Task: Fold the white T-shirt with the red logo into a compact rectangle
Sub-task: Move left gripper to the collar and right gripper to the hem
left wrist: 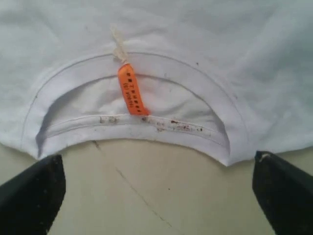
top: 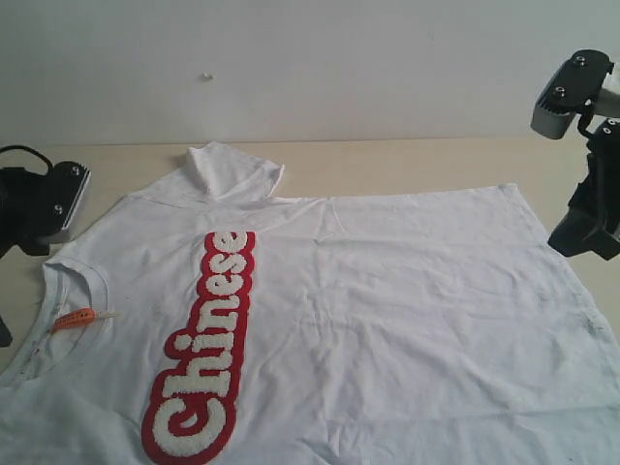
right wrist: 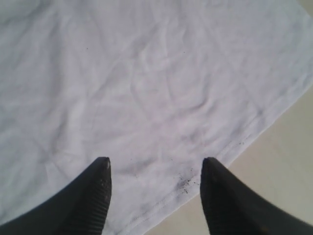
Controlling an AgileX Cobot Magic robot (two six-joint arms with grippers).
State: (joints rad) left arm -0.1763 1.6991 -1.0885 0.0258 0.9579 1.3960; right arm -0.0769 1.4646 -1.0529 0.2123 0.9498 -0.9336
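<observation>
The white T-shirt (top: 387, 310) lies spread flat on the table, neck to the left, hem to the right. Its red logo (top: 205, 349) with white "Chinese" letters runs along the chest. The far sleeve (top: 232, 172) is bunched up. An orange neck tag (top: 75, 318) sits in the collar (left wrist: 146, 73). My left gripper (left wrist: 159, 164) is open over bare table just off the collar, tag (left wrist: 132, 90) ahead of it. My right gripper (right wrist: 154, 164) is open above the soiled hem (right wrist: 215, 169), holding nothing. In the exterior view both gripper bodies show at the edges, left (top: 39, 208), right (top: 591, 228).
A pale wooden table (top: 407, 160) carries the shirt, with a white wall behind it. Bare table shows beyond the hem (right wrist: 288, 161) and by the collar (left wrist: 146, 196). A thin scratch crosses the table near the left gripper.
</observation>
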